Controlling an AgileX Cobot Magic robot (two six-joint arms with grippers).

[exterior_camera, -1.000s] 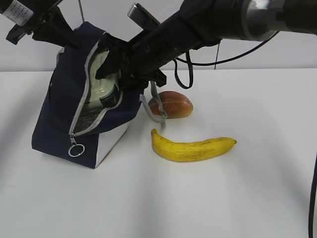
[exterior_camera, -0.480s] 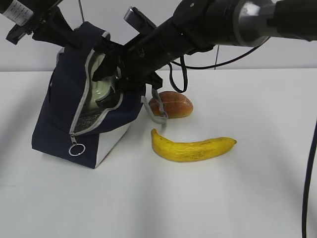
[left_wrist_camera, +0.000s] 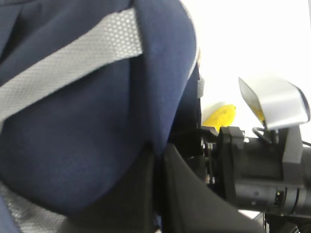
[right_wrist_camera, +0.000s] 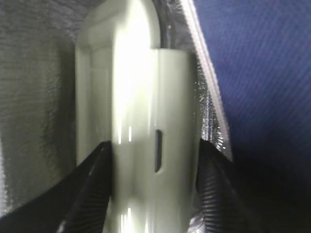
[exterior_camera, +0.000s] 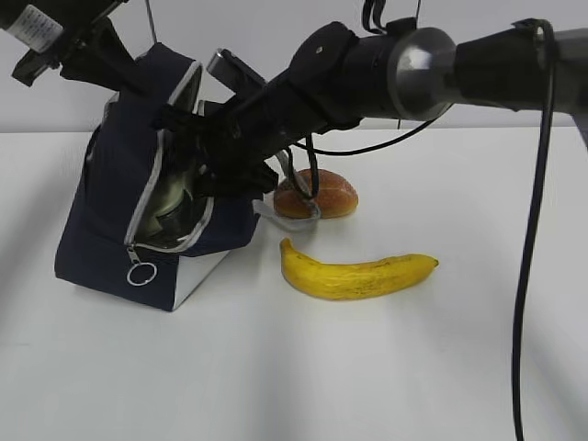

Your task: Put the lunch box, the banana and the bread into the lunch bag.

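The navy lunch bag (exterior_camera: pixel 101 230) stands tilted at the left, its grey zipper open. My left gripper (left_wrist_camera: pixel 159 160) is shut on the bag's top fabric edge (left_wrist_camera: pixel 160 97) and holds it up. My right gripper (right_wrist_camera: pixel 153 155) reaches into the bag's mouth and is shut on the sage-green lunch box (right_wrist_camera: pixel 141 111), which sits inside against the silver lining. In the exterior view the right arm (exterior_camera: pixel 303 92) hides part of the box. The banana (exterior_camera: pixel 356 274) lies on the table right of the bag. The bread (exterior_camera: pixel 323 195) lies behind it, beside the bag's grey strap.
A metal ring zipper pull (exterior_camera: pixel 140 274) hangs at the bag's front lower corner. The white table (exterior_camera: pixel 413 367) stretches to the front and right. A black cable (exterior_camera: pixel 533 230) hangs down at the right.
My right gripper has pushed deeper into the bag with the lunch box, which is now more hidden in the exterior view. The bag has shifted a little to the left.
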